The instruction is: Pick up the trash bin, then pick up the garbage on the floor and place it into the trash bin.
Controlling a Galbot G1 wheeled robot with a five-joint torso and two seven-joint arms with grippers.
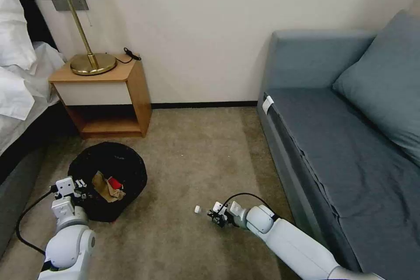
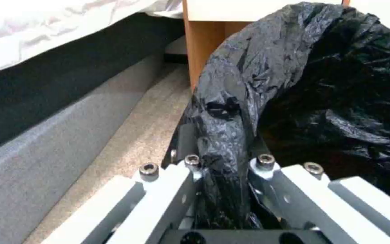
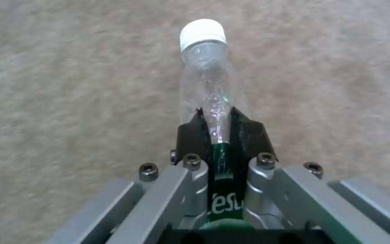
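Two hands are loaded at once. On the left, my left hand point(image 1: 80, 183) is clamped on the near-left rim of the trash bin point(image 1: 127, 157), the black liner point(image 2: 231, 112) pinched between its fingers point(image 2: 183, 139); whether the bin sits on the carpet point(image 1: 192, 148) or hangs just above it I cannot tell. It lies in front of the nightstand point(image 1: 105, 92), beside the bed point(image 1: 17, 96). Inside I see crumpled tan paper point(image 1: 104, 186) and a red wrapper point(image 1: 115, 182); the rest of the bin's inside is too dark to read, so I cannot account for the gold-brown wrapper.

To the right, near the sofa point(image 1: 332, 140), my right hand point(image 1: 217, 215) grips the small clear bottle point(image 3: 208, 84) around its green label, white cap point(image 1: 197, 209) pointing left, low over the carpet.

I judge this the last pickup. Next I must carry the bottle left over the bin's mouth, or bring the bin to it, before releasing. The crushed bottle could slip.
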